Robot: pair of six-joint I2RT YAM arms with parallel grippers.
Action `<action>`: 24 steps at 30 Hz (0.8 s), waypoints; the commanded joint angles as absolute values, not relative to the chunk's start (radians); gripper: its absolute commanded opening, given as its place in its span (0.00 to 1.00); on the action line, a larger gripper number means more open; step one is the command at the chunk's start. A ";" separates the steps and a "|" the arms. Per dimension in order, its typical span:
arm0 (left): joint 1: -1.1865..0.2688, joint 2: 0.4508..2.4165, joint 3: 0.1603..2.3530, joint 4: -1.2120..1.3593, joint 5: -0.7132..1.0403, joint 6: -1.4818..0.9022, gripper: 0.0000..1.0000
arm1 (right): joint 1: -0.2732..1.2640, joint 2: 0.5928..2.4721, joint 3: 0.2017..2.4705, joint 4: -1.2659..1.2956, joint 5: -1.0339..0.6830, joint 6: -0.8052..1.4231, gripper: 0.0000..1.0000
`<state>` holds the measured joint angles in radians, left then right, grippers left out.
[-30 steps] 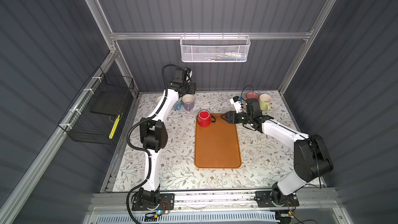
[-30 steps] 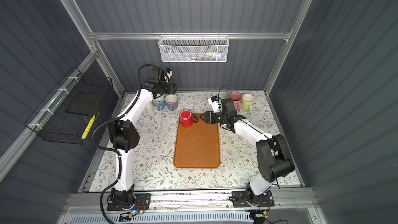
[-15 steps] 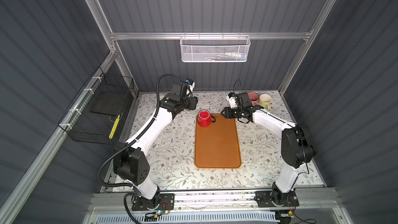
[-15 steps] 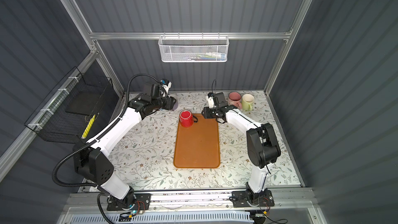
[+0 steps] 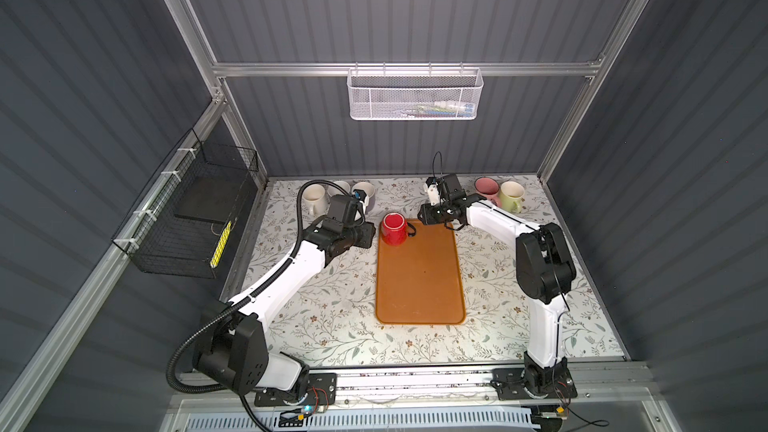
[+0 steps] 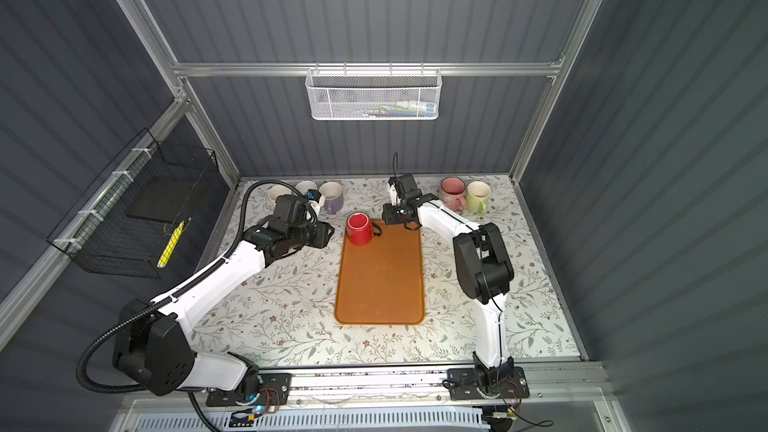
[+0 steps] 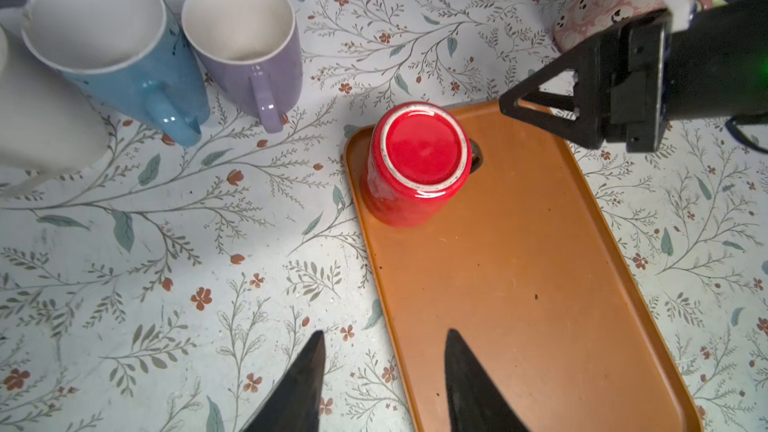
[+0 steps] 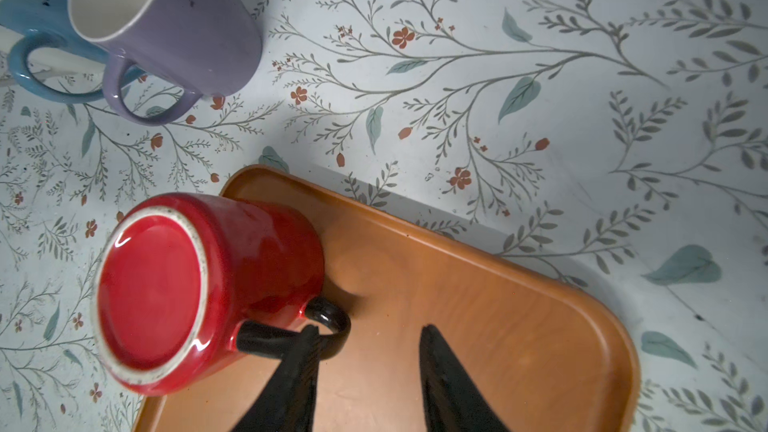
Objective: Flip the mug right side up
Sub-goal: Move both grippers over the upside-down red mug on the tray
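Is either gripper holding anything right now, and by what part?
Nothing is held. The left gripper and right gripper are open and empty; the right one is beside the handle of the red mug.

Orange tray [image 5: 419,280] flat at mid floral table cover [image 5: 332,309], long side near to far. Far left, upright in a row: cream mug [image 5: 312,198], blue mug [image 7: 124,56], purple mug [image 7: 253,51]. Far right, upright: pink mug [image 5: 486,188] just beside pale green mug [image 5: 511,195]. White mesh basket [image 5: 415,97] on far wall; black wire basket [image 5: 187,222] on left wall, yellow item [image 5: 220,243] inside.

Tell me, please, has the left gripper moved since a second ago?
Yes. The left gripper has come forward from the purple mug to the orange tray.
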<state>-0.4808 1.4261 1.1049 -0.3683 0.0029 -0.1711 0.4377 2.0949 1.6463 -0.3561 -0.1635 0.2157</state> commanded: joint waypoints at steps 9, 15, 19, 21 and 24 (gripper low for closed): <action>-0.489 1.478 1.055 -0.280 0.042 -0.229 0.44 | 0.474 2.174 1.717 -0.427 -0.123 0.179 0.42; -0.489 1.548 1.043 -0.199 0.048 -0.260 0.42 | 0.484 2.184 1.708 -0.423 -0.127 0.174 0.42; -0.489 1.609 1.057 -0.150 0.049 -0.284 0.41 | 0.490 2.152 1.655 -0.400 -0.135 0.185 0.42; -0.490 1.636 1.067 -0.127 0.059 -0.298 0.40 | 0.495 2.132 1.620 -0.394 -0.137 0.192 0.42; -0.490 1.679 1.084 -0.101 0.076 -0.308 0.40 | 0.509 2.107 1.571 -0.360 -0.153 0.201 0.42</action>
